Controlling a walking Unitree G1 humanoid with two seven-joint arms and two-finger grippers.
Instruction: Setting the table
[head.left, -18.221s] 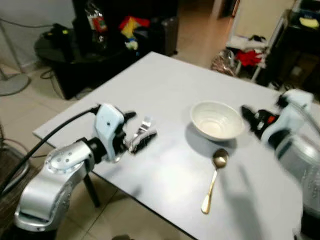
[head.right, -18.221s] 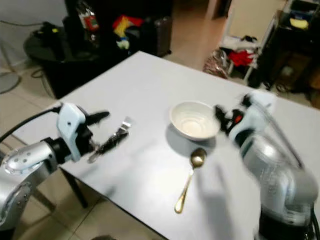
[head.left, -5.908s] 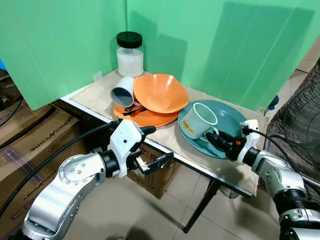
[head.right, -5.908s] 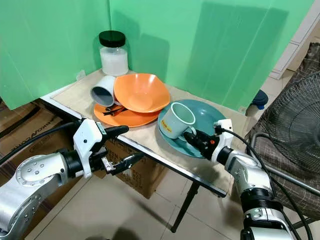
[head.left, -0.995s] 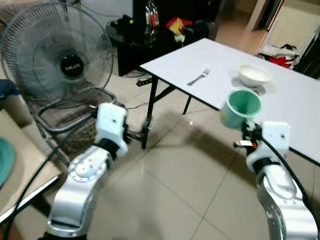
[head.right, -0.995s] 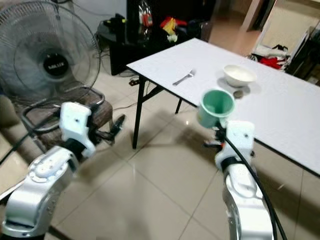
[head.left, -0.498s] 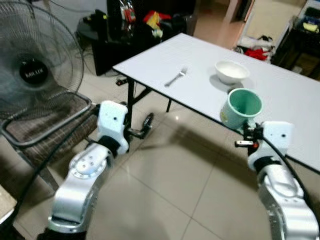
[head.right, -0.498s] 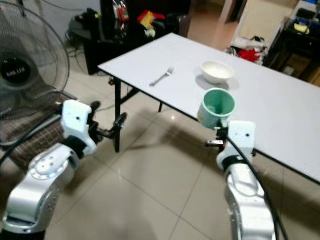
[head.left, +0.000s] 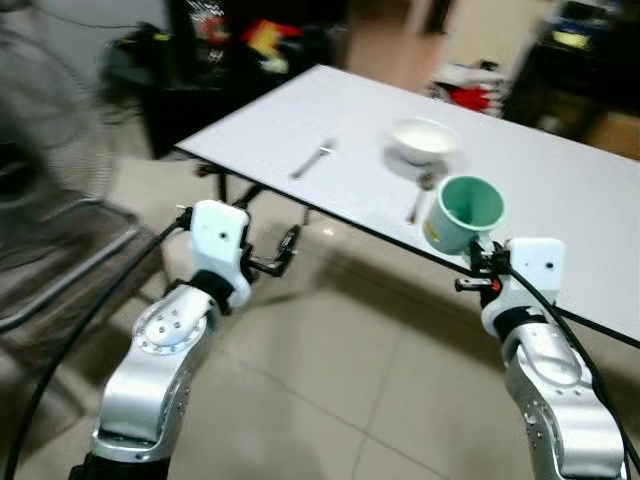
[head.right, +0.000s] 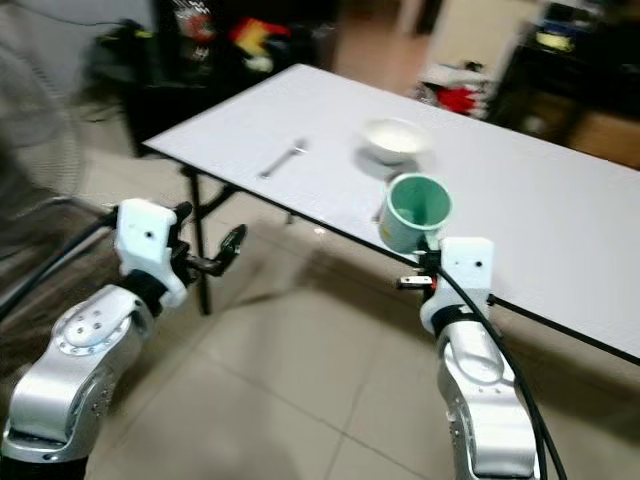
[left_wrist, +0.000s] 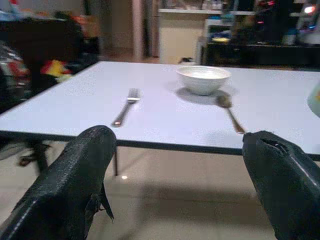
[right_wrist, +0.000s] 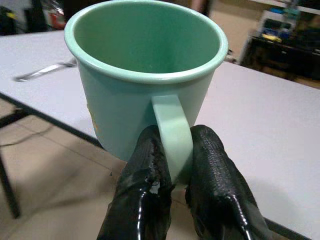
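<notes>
Closer now: your walk has brought the white table near. Right gripper pinches the green mug by its handle, upright, above the near edge (ready to set beside bowl, spoon, fork). Left gripper spread, empty.

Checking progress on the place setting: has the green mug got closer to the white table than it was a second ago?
Yes. The green mug, pinched by its handle in the right gripper, now overlaps the white table edge near the spoon; earlier it overlapped a little less.
</notes>
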